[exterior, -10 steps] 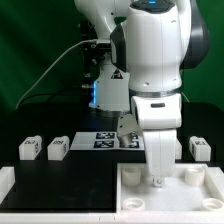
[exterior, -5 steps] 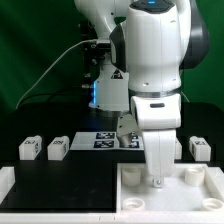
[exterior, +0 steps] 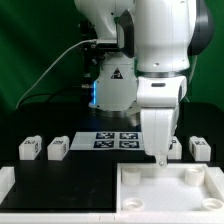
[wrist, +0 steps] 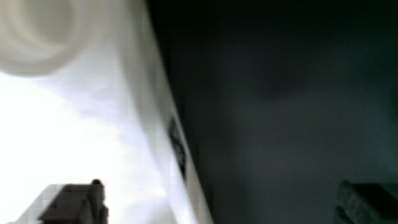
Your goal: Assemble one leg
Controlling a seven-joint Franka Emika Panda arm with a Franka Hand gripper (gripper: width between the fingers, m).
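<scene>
The gripper hangs from the white arm, pointing straight down over the back edge of the large white panel; that panel lies flat at the table's front corner on the exterior view's right. The tips look close above the panel, but whether they touch it cannot be told. In the wrist view the two fingertips show at opposite sides of the picture, so the gripper stands wide open with nothing held; between them run the panel's edge and the dark table, and a round hole shows in the panel.

Four stubby tagged blocks stand in a row across the middle of the table. The first leg and the second leg sit near the edge on the exterior view's left; the third leg is just behind the gripper and partly hidden by it; the fourth leg is near the edge on the exterior view's right. The marker board lies flat between the two pairs, toward the back edge.
</scene>
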